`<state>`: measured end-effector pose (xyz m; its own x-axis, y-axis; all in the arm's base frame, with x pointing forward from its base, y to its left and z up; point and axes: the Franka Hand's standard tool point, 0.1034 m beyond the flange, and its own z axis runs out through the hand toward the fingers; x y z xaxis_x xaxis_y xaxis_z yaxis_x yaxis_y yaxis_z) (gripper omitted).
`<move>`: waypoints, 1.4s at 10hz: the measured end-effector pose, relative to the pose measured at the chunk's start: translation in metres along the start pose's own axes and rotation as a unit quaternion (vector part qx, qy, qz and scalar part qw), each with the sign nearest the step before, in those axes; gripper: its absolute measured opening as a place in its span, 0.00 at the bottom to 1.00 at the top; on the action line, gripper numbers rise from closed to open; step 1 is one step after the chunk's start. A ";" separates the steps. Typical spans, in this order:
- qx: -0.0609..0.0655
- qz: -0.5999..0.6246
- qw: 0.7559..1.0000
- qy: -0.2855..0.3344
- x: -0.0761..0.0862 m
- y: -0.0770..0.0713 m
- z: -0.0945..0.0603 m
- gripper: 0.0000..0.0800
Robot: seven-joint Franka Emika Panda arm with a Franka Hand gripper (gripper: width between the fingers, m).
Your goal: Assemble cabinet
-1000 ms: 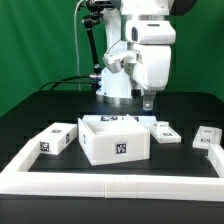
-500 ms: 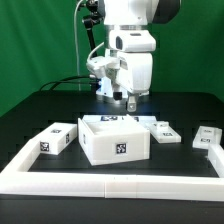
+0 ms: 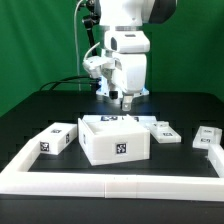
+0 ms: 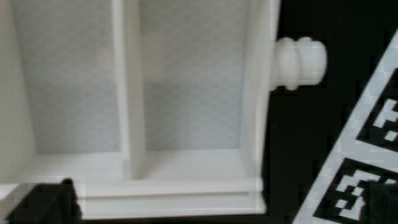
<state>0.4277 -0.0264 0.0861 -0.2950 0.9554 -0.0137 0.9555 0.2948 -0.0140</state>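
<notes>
The cabinet's hollow box shell [image 3: 115,140] lies open side up in the middle of the black table. In the wrist view its white inside [image 4: 160,90] shows a divider wall and a round white knob [image 4: 302,63] on its outer side. Smaller white tagged blocks lie at the exterior view's left [image 3: 55,139], right [image 3: 164,131] and far right [image 3: 208,137]. My gripper [image 3: 124,100] hangs just above the shell's back edge, open and empty. One dark finger [image 4: 45,203] shows in the wrist view beside the shell's rim; the other is at the lower right, over a tag.
The marker board [image 4: 370,150] lies on the table just behind the shell [image 3: 132,120]. A long low white border rail [image 3: 110,184] runs along the front and up both sides. Cables trail at the back left.
The arm has swung toward the exterior view's left, from behind the shell's right end to above the shell's back edge. The parts on the table have not moved.
</notes>
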 end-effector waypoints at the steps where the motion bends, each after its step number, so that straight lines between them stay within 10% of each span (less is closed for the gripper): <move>1: 0.007 -0.001 1.000 0.003 0.000 -0.012 0.005 1.00; 7: 0.037 -0.008 0.999 0.030 0.005 -0.045 0.053 1.00; 12: 0.034 0.009 0.999 0.032 -0.001 -0.025 0.061 1.00; 14: 0.035 0.010 0.999 0.032 -0.002 -0.027 0.061 0.64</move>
<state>0.4019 -0.0370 0.0253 -0.2720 0.9610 0.0491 0.9577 0.2753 -0.0840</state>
